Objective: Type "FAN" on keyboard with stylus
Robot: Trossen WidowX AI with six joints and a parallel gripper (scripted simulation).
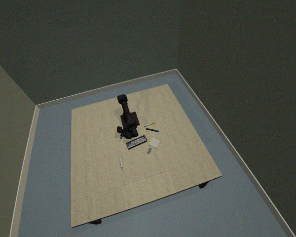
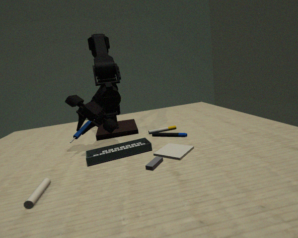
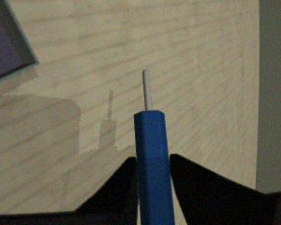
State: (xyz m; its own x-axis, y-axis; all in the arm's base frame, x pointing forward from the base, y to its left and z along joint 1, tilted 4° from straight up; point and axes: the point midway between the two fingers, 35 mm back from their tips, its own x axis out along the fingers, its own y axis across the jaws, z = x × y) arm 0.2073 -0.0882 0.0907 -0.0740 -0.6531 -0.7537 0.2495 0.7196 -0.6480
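The tool [image 2: 85, 125] is clamped on the blue stylus [image 2: 82, 129], whose thin pale tip [image 3: 146, 89] points down and outward above bare wood, clear of the surface. The keyboard [image 2: 118, 151] lies just in front of the arm's base plate [image 2: 129, 128], beside and past the stylus tip; no key is under the tip at this moment.

Hazards from here, as a judgement:
- The stylus sits tilted with the gripper. A firm press at that angle could lever it sideways or push it back through the grip.
- The key legends are too small to read in any view, so the F key position cannot be confirmed; a neighbouring key may be struck.
- A low sweep toward the keyboard could catch its raised edge.

The tabletop [image 2: 221, 179] is pale wood grain, also carrying two markers, a flat pad, a grey block and a white cylinder. Dark green walls enclose a blue floor.
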